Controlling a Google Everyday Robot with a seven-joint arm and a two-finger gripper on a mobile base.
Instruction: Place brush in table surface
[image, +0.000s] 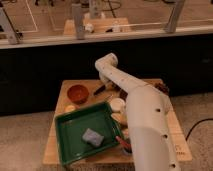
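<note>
The brush (99, 90) is a dark, slim object lying slantwise just above the back of the wooden table (60, 145), right of the orange bowl (78, 93). My gripper (106, 85) hangs down from the white arm (135, 110) at the back middle of the table. It is shut on the brush's right end. The brush sits low, close to the table top; I cannot tell if it touches.
A green tray (75, 125) with a grey sponge (92, 136) fills the front left. A white cup (117, 104), a small pale object (70, 108) and a red-tipped item (122, 142) lie nearby. A dark wall and counter stand behind the table.
</note>
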